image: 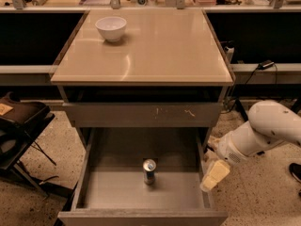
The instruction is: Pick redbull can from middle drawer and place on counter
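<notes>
- Black stand (21, 126) stood at the far left on the speckled floor (47, 145).
- White bowl (111, 28) sat on the back left corner of the counter (155, 55), a glossy beige slab with a thin dark edge.
- Behind the counter we saw a cluttered workbench (70, 1) with metal posts along the top of the view.
- Under the counter sat a grey drawer front (141, 114), shut, with pale scratch marks right of its middle.
- Below that, the drawer (113, 189) was pulled out towards us, its grey floor and side walls in plain view.
- On that floor the can (149, 171) stood upright near the middle, silver lid up, apart from every wall.
- By the drawer's right wall, near its front, hung the cream gripper (215, 174), well apart from the can and holding nothing. It was open.
- Behind it the white arm (263, 131) ran up to the right edge.
</notes>
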### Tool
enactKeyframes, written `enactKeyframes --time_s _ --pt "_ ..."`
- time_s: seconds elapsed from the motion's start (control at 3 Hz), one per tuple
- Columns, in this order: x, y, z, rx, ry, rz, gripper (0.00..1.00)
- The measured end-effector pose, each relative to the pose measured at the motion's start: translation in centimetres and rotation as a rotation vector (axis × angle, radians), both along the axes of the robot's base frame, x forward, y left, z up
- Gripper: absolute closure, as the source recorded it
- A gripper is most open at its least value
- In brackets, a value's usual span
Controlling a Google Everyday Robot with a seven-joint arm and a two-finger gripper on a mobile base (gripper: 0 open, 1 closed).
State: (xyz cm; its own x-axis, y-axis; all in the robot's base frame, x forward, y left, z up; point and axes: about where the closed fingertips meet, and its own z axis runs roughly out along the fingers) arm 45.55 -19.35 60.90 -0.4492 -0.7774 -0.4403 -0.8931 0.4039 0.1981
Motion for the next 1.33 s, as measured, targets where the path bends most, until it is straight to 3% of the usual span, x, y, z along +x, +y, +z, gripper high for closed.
enactKeyframes --time_s 0.33,0.67,1.0,1.33 --pt "0.0 0.0 0.2 0.000 -0.005 0.001 0.00" --pt "3.0 3.4 -1.3 0.100 -0.022 0.002 0.00" --pt "7.7 8.5 -2.4 0.229 -0.078 -0.058 0.00" --pt "8.8 8.7 -2.7 0.234 -0.106 -0.083 0.00"
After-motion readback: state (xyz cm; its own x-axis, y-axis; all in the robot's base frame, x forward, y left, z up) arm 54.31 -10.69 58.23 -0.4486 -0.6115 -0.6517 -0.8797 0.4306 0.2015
